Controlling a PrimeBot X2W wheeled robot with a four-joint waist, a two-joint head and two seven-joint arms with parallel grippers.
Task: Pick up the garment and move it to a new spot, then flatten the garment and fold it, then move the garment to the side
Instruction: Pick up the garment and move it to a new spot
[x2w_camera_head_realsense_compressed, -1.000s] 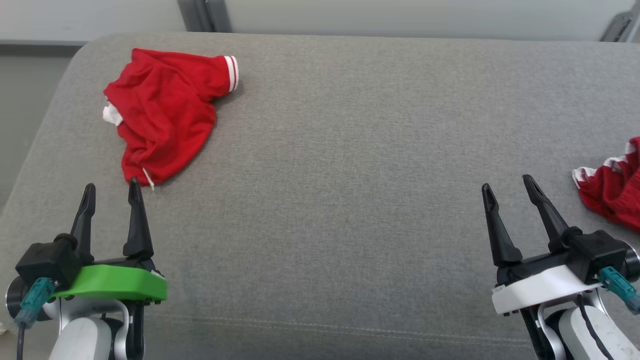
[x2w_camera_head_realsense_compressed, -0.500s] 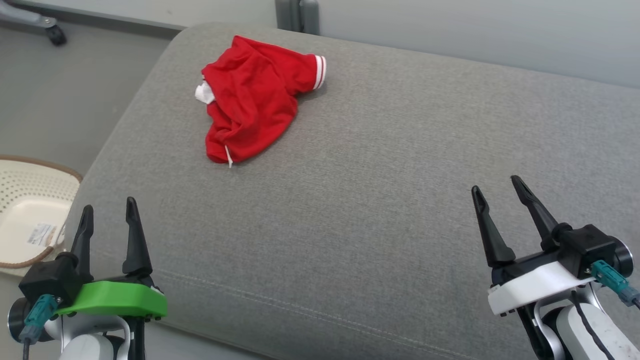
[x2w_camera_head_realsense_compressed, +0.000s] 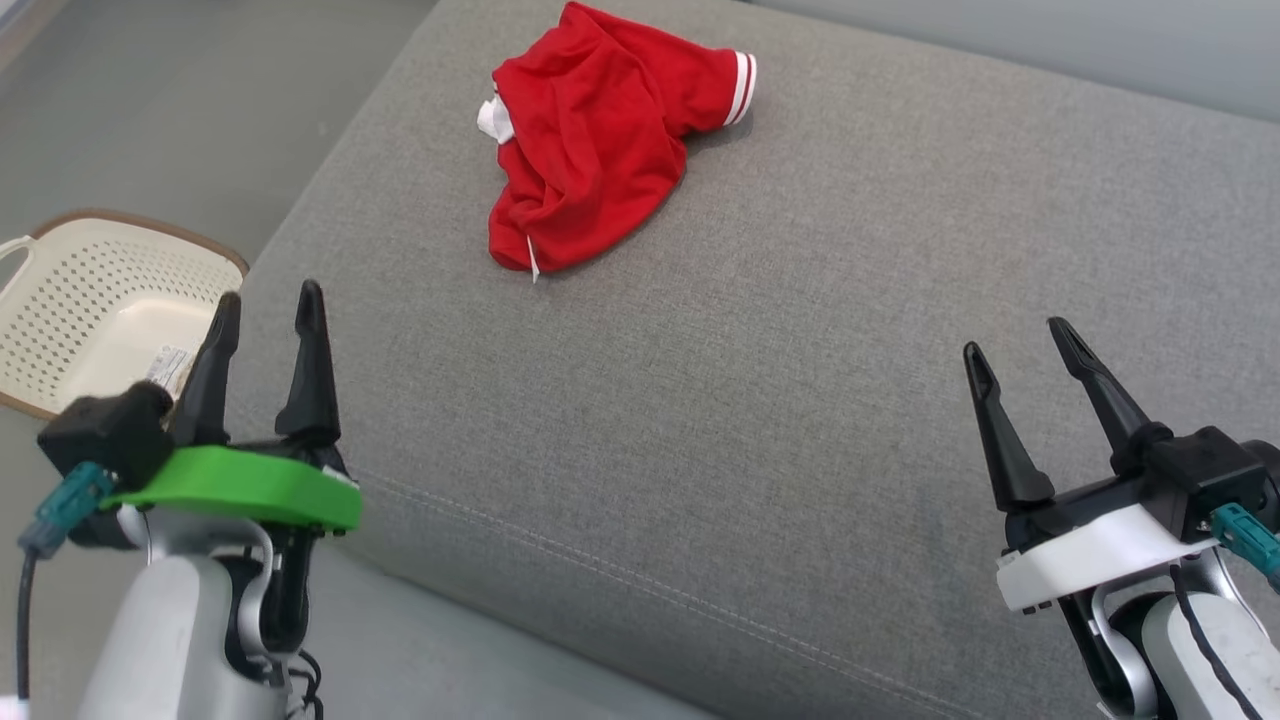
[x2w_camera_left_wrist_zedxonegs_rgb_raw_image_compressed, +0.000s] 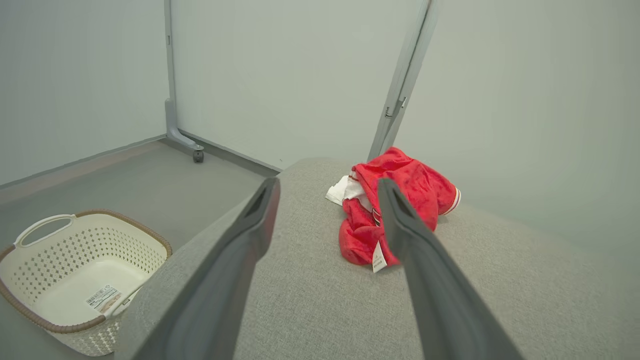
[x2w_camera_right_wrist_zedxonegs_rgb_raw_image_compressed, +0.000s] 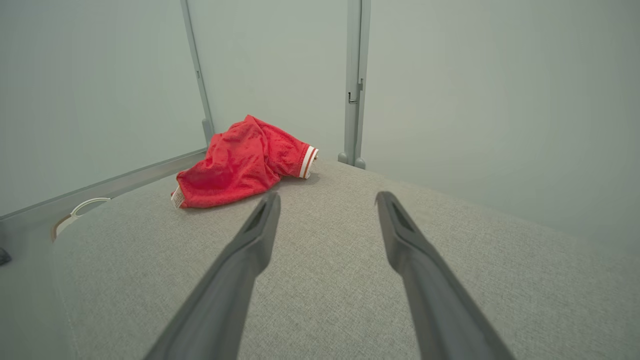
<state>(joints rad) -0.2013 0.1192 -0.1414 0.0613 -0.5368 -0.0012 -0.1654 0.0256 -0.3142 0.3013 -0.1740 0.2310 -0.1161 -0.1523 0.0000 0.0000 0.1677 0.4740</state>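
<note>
A crumpled red garment (x2w_camera_head_realsense_compressed: 600, 140) with a white-striped cuff lies near the far left corner of the grey cushioned surface (x2w_camera_head_realsense_compressed: 800, 380). My left gripper (x2w_camera_head_realsense_compressed: 268, 305) stands open at the surface's left edge, well short of the garment, nothing between its fingers. My right gripper (x2w_camera_head_realsense_compressed: 1020, 345) is open over the right part of the surface, far from the garment. The left wrist view has the garment (x2w_camera_left_wrist_zedxonegs_rgb_raw_image_compressed: 400, 215) ahead, partly behind the right finger of that gripper (x2w_camera_left_wrist_zedxonegs_rgb_raw_image_compressed: 327, 187). In the right wrist view the garment (x2w_camera_right_wrist_zedxonegs_rgb_raw_image_compressed: 240, 162) lies ahead and left of the open gripper (x2w_camera_right_wrist_zedxonegs_rgb_raw_image_compressed: 327, 200).
A cream perforated basket (x2w_camera_head_realsense_compressed: 90, 310) with a brown rim stands on the floor left of the surface, also in the left wrist view as the basket (x2w_camera_left_wrist_zedxonegs_rgb_raw_image_compressed: 75, 270). Grey walls and metal posts (x2w_camera_right_wrist_zedxonegs_rgb_raw_image_compressed: 352, 80) rise behind the surface.
The head camera has swung left, so the garment sits more toward the centre and the basket shows more fully. Both grippers stay open; the left one now sits higher in the picture.
</note>
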